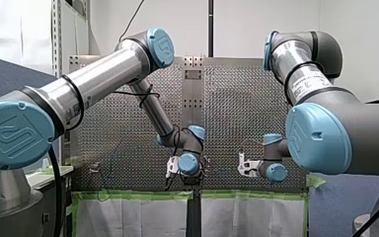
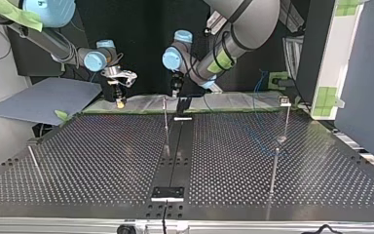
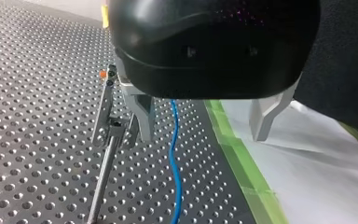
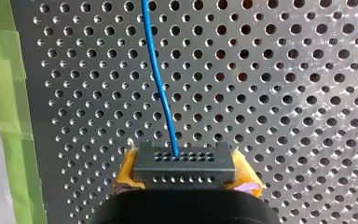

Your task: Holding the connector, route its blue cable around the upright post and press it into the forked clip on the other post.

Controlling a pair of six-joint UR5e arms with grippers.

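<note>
We're clamping the black plastic connector [image 4: 184,161] in our right gripper [image 4: 185,179], left gripper [image 3: 203,119] gaping, thin blue cable [image 4: 161,84] not yet routed or clipped.

I see the perforated table [image 2: 102,161] filling the top view's lower half, a black strip [image 2: 175,161] down its centre and a blue-grey board [image 2: 44,100] at upper left. Green tape [image 1: 128,195] runs across the front view's bottom.

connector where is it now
In the right wrist view, the connector sits clamped between the yellow pads of my right tool, blue cable running ahead.
</note>
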